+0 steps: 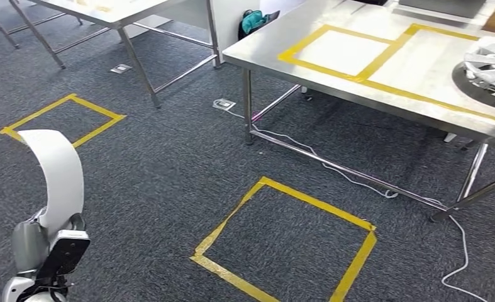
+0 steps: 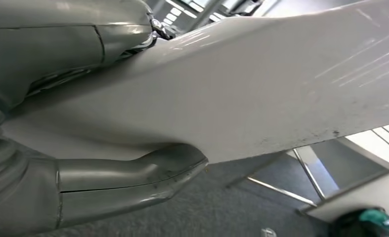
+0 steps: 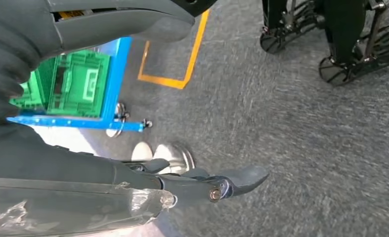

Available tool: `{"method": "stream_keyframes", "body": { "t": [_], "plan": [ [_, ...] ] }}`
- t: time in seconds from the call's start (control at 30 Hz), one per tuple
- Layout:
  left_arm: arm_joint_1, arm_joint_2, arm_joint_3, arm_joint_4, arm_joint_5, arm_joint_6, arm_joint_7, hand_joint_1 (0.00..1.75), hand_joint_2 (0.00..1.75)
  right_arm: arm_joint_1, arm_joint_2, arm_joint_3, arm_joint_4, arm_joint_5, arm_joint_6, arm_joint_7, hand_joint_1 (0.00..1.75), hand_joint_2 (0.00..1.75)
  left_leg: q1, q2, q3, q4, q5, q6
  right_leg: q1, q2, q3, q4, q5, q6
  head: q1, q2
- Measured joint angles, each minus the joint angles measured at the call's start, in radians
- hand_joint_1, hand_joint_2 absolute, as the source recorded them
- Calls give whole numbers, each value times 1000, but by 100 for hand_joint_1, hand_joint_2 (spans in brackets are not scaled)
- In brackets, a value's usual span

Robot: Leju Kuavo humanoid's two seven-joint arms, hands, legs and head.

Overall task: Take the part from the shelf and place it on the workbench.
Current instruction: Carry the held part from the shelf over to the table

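A white curved panel, the part (image 1: 59, 176), rises from the lower left of the head view. My left hand (image 1: 50, 251) grips its lower end. In the left wrist view the part (image 2: 261, 94) lies as a broad glossy sheet between my thumb (image 2: 113, 182) and the fingers (image 2: 73, 39) on its other face. The steel workbench (image 1: 421, 82), marked with yellow tape rectangles, stands ahead to the right, well away from the part. My right hand (image 3: 59, 163) hangs over grey carpet with its fingers apart and nothing in them.
A silver finned wheel (image 1: 491, 66) on a dark disc sits at the workbench's right end. Yellow tape squares (image 1: 289, 245) (image 1: 62, 119) mark the carpet. A white cable (image 1: 358, 179) trails under the bench. Another steel table (image 1: 106, 12) stands far left. A blue cart with a green crate (image 3: 78, 84) is beside my right hand.
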Motion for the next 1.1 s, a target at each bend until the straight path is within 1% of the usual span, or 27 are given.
{"method": "stream_keyframes", "body": {
  "t": [0.03,0.07,0.1,0.13,0.17,0.23,0.27,0.3,0.33,0.4,0.43,0.47,0.5,0.53,0.57,0.6,0.63,0.7,0.73,0.8,0.87,0.9,0.93,1.0,1.03,1.07,1.1],
  "plan": [
    [1,1,0,0,0,0,0,175,175,1,0,0,0,0,1,0,0,175,1,-2,-22,16,1,-2,0,15,1,0,-1,-1,0,0],
    [1,2,0,0,0,0,0,175,175,3,0,0,0,0,1,0,0,175,2,-5,-29,1,25,-3,-1,30,3,0,-1,0,0,0],
    [0,3,0,0,1,1,0,175,175,4,0,0,1,0,2,0,0,175,4,-11,-20,-45,68,-5,-3,45,5,1,-2,2,0,0],
    [0,5,0,0,2,0,0,175,175,4,0,0,1,0,2,0,0,175,7,-29,-2,-108,117,-6,-5,59,7,1,-2,6,-1,0],
    [0,7,-1,0,4,0,0,175,175,4,0,0,1,0,1,0,0,175,10,-52,16,-168,145,-6,-5,72,6,4,-2,12,-1,0],
    [0,10,-4,1,9,-2,1,175,175,3,-1,0,1,1,1,-2,0,175,13,-86,34,-231,166,5,-6,95,-3,5,1,26,-1,0],
    [-1,10,-6,1,12,-4,3,175,175,5,-1,0,1,2,1,-3,0,175,11,-86,35,-237,163,15,-7,106,-7,4,3,33,-1,0],
    [-1,11,-8,1,14,-4,4,175,175,7,-1,-1,1,2,1,-5,0,175,12,-77,36,-237,170,24,-8,115,-13,1,4,39,-1,0],
    [-3,12,-9,1,15,-5,5,175,175,11,-1,-1,1,3,1,-5,0,175,13,-67,39,-240,176,31,-8,109,-16,3,2,45,-1,0],
    [-5,14,-12,1,15,-6,7,175,175,11,-2,-3,3,5,2,1,0,175,15,-44,44,-244,180,42,-6,62,-43,52,-27,54,8,0],
    [-4,15,-13,1,15,-6,8,175,175,9,-1,-4,4,5,2,4,0,175,13,-32,46,-244,179,45,-5,29,-69,108,-57,58,13,0],
    [-2,16,-14,1,16,-6,8,175,175,6,-1,-5,5,6,2,6,0,175,12,-20,47,-244,176,48,-7,6,-103,174,-87,62,17,0],
    [-1,17,-14,2,16,-6,9,175,175,5,-2,-6,5,8,2,4,0,175,11,-7,49,-244,173,49,-10,-6,-133,234,-109,66,17,0],
    [0,18,-13,2,19,-6,10,175,175,5,-2,-7,6,10,0,3,0,175,11,6,52,-244,168,48,-12,-12,-150,268,-114,69,17,0],
    [-1,19,-13,3,24,-7,12,175,175,6,-2,-7,7,13,-2,2,0,175,11,16,56,-244,163,47,-14,-16,-148,264,-100,71,17,0],
    [0,20,-12,3,32,-7,12,175,175,7,-1,-7,7,18,-7,4,0,175,12,25,63,-244,157,43,-16,-21,-126,224,-72,72,17,0],
    [0,22,-10,3,43,-7,13,175,175,7,-1,-8,8,25,-13,5,0,175,13,32,72,-244,150,38,-18,-29,-89,156,-39,73,17,0],
    [-1,28,1,3,71,-7,11,175,175,2,2,-6,11,50,-29,8,0,175,12,43,85,-244,136,25,-15,-43,-20,46,-12,70,17,0],
    [-2,32,11,4,88,-8,9,175,175,-2,4,-4,14,66,-37,8,0,175,11,46,90,-245,131,19,-13,-46,-2,21,-15,64,17,0],
    [-2,39,32,4,114,-13,6,175,175,-10,7,3,21,88,-49,8,0,175,12,51,100,-252,124,7,-8,-42,6,18,-30,46,16,0],
    [-4,45,48,3,130,-17,4,175,175,-21,10,10,26,100,-55,9,0,175,14,43,107,-244,115,-4,-10,-37,24,9,-40,30,13,0],
    [-5,48,55,3,136,-18,3,175,175,-29,11,14,27,104,-57,9,0,175,13,33,92,-212,103,-8,-12,-34,35,4,-45,22,10,0],
    [-4,51,64,3,143,-19,2,175,175,-37,13,18,29,108,-57,9,0,175,12,19,59,-157,85,-11,-15,-32,46,0,-50,16,6,0],
    [-2,55,83,6,152,-27,1,175,175,-53,15,26,34,110,-59,5,0,175,11,2,-40,-16,53,-12,-15,-24,62,-2,-65,8,1,0],
    [-2,58,91,9,154,-31,1,175,175,-58,17,30,36,110,-61,3,0,175,11,-1,-83,30,56,-12,-14,-18,72,-2,-74,8,-1,0],
    [-3,59,98,12,154,-35,1,175,175,-61,18,33,39,110,-64,2,0,175,11,-3,-110,41,82,-10,-14,-12,84,-2,-84,8,-1,0],
    [-5,61,103,14,154,-38,1,175,175,-62,20,35,41,110,-67,2,0,175,11,-3,-117,12,128,-7,-14,-6,100,-2,-95,10,-2,0]
  ]
}}
